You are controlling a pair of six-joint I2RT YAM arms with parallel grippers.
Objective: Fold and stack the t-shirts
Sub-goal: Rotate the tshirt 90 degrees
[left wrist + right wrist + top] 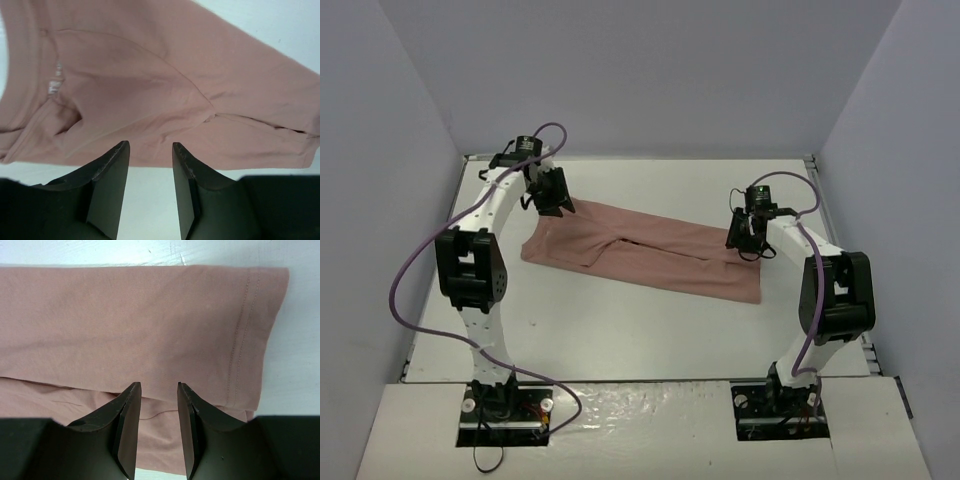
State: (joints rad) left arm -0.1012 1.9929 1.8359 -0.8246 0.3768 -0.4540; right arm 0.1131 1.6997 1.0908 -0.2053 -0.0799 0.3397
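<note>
- The salmon-pink t-shirt (650, 255) lies folded into a long band on the white worktop (620, 340). In the overhead view it slants from left of centre down toward the right.
- The left pincer (150, 147) hangs over the band's left end, in the upper left of the overhead view. Its two dark fingers stand apart with nothing between them, and their tips sit at the cloth's edge.
- The right pincer (159, 387) hangs over the band's right end. It is spread as well and grips nothing, with pink cloth showing through the gap.
- In the right wrist view a stitched hem (240, 340) runs down the right side of the frame.
- In the left wrist view the layers overlap in soft creases. A small pale mark (54, 82) at the left is too blurred to read.
</note>
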